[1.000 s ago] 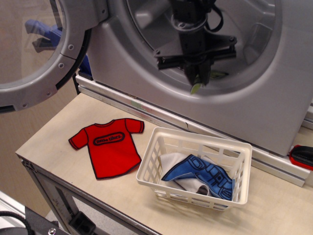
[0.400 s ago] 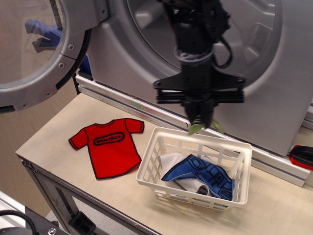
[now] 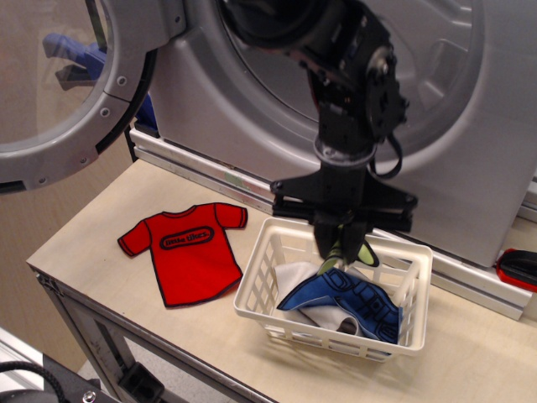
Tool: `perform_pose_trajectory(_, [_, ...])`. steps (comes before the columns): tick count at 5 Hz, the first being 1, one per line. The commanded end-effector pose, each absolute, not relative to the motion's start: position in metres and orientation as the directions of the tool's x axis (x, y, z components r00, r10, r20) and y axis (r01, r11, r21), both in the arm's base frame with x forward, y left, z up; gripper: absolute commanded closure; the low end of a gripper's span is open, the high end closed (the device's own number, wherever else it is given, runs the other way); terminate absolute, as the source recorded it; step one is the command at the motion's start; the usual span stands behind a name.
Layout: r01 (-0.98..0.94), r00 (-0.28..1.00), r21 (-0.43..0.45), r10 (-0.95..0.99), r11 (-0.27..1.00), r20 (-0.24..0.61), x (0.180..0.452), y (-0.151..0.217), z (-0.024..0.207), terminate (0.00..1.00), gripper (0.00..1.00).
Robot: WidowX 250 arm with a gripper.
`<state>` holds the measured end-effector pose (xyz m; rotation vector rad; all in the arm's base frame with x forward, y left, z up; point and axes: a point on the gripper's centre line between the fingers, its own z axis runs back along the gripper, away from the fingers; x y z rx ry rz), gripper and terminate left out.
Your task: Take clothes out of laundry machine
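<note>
My gripper (image 3: 342, 250) points down over the back of the white basket (image 3: 252, 295) and is shut on the lime yellow-green garment (image 3: 362, 252), which hangs from the fingertips just above the basket's contents. The silver-grey laundry machine (image 3: 470, 168) stands behind, its round drum opening partly hidden by my black arm. Its round windowed door (image 3: 59, 92) is swung open at the left.
A blue black-patterned garment (image 3: 357, 302) and a white cloth (image 3: 294, 277) lie in the basket. A red T-shirt cutout (image 3: 186, 250) lies flat on the table to the basket's left. A red and black object (image 3: 518, 269) sits at the right edge.
My gripper has come out of the drum and moved down and forward with the lime garment, from the drum opening to just over the basket.
</note>
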<state>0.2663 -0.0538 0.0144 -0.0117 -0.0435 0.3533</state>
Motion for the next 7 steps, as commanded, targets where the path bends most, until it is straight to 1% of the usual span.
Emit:
perform_pose_trajectory(1, [-0.378, 0.915, -0.084, 0.386, 0.922, 0.119, 0.272, -0.048, 0.054, 0.00, 0.00])
perform_pose_trajectory(2, [-0.403, 0.903, -0.124, 0.416, 0.907, 0.107, 0.275, -0.050, 0.075, 0.00, 0.00])
perform_pose_trajectory(3, [-0.414, 0.899, -0.132, 0.427, 0.901, 0.094, 0.279, -0.056, 0.091, 0.00, 0.00])
perform_pose_trajectory(4, [-0.412, 0.901, -0.142, 0.426, 0.900, 0.086, 0.287, -0.065, 0.102, 0.00, 0.00])
perform_pose_trajectory(5, [-0.312, 0.949, -0.093, 0.316, 0.945, 0.026, 0.291, -0.069, 0.099, 0.00, 0.00])
perform_pose_trajectory(6, [-0.312, 0.949, -0.093, 0.316, 0.945, 0.026, 0.291, -0.069, 0.099, 0.00, 0.00])
perform_pose_trajectory(7, [-0.312, 0.949, -0.093, 0.316, 0.945, 0.026, 0.291, -0.069, 0.099, 1.00, 0.00])
